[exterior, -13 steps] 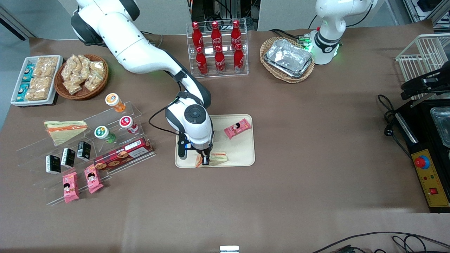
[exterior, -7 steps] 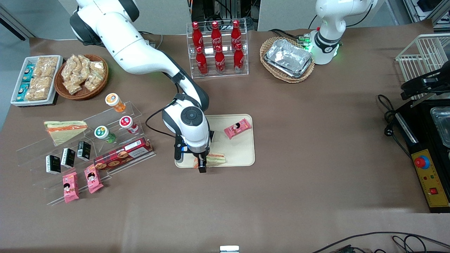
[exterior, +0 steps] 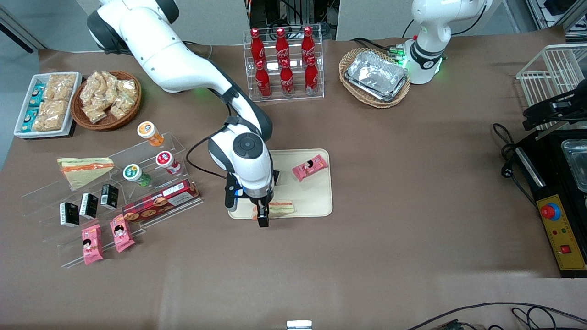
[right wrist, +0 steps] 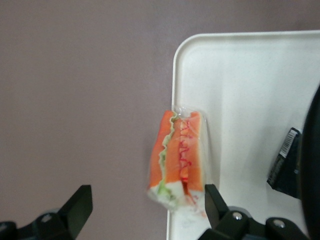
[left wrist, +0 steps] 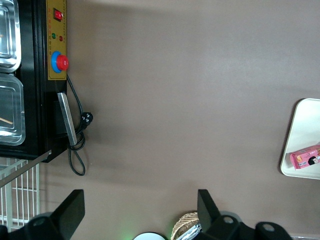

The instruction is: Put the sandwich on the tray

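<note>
Sandwich (exterior: 280,209) lies on tray (exterior: 316,201), at its camera-near rim. Tool (exterior: 263,219) open above sandwich's end. Tray on counter (exterior: 390,183).

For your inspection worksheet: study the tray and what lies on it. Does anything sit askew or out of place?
Yes. The sandwich lies at the very edge of the tray, and in the wrist view part of it overhangs the rim onto the brown table. The gripper hangs open just above it. The pink snack pack lies fully inside.

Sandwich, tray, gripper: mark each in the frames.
sandwich (right wrist: 179,157): right wrist view, on the cut face with the filling.
tray (exterior: 316,195): front view, on bare tray floor.
gripper (exterior: 262,219): front view, at the fingertips over the tray's near edge.
</note>
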Controlling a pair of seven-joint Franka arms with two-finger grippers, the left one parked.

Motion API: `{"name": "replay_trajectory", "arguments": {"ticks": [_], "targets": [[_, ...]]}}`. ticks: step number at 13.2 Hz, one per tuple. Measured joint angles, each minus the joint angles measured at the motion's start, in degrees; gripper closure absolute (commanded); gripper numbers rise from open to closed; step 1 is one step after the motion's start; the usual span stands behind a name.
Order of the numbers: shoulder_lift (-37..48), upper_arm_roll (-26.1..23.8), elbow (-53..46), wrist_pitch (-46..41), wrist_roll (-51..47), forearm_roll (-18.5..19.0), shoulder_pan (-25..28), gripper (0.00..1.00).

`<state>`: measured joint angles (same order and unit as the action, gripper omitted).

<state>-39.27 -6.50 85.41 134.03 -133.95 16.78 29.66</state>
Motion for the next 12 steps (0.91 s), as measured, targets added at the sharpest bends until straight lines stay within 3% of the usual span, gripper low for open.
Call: {"name": "replay_trajectory", "arguments": {"ticks": [2,4,6,12], "targets": [[2.6,-0.2,-0.3,-4.4,0.5,-0.7,0.0,0.0],[6.0,0.0,-0.5,-9.7,4.6,-5.8,-0.2,0.0],[9.7,0.2,-0.9,-14.9,10.0,-8.4,-1.1,0.0],[18.2,0.3,-1.3,-22.9,41.3,-9.1,-10.0,0.0]]}}
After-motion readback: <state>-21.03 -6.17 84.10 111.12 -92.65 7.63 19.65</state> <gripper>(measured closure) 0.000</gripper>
